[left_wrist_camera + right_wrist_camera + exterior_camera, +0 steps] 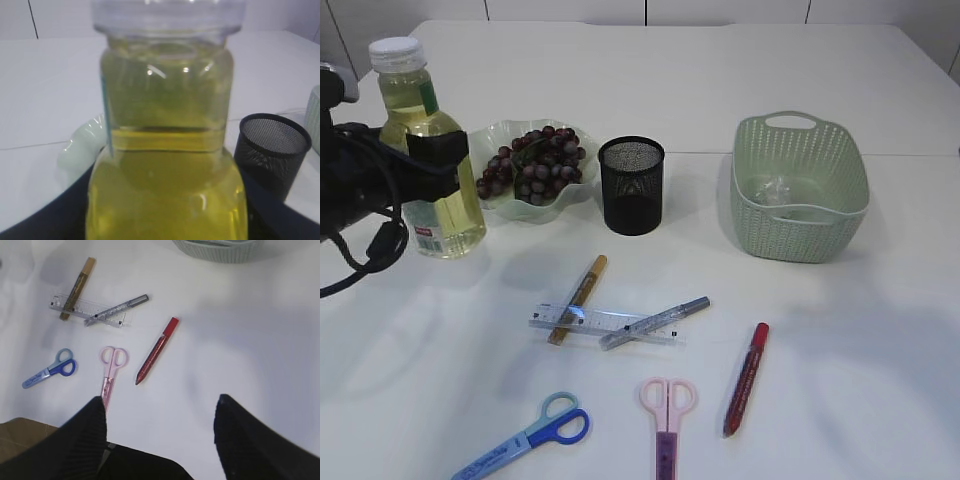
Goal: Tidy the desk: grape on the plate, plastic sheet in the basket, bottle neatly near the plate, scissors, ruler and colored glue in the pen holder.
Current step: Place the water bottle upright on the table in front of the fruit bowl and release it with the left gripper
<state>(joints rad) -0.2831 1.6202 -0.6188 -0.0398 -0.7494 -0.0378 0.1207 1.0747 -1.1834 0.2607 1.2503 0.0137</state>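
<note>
A bottle [448, 210] of yellow liquid with a white cap is held up off the table, a little tilted, just left of the pale green plate [495, 135], which holds the grape [535, 165] bunch. My left gripper [425, 160] is shut on the bottle [165, 150], which fills the left wrist view. The clear ruler [605, 322] lies mid-table, with the gold [578, 298] and silver [655, 322] colored glue pens crossing it. A red glue pen [745, 378], blue scissors [535, 435] and pink scissors [667, 415] lie near the front. The plastic sheet [780, 190] lies in the basket [850, 150]. My right gripper [160, 400] hangs open above bare table.
The black mesh pen holder [632, 185] stands right of the plate and looks empty. In the right wrist view the pink scissors [111, 367] and red glue pen [155, 352] lie just beyond the gripper's left finger. A brown edge [20, 432] shows at lower left.
</note>
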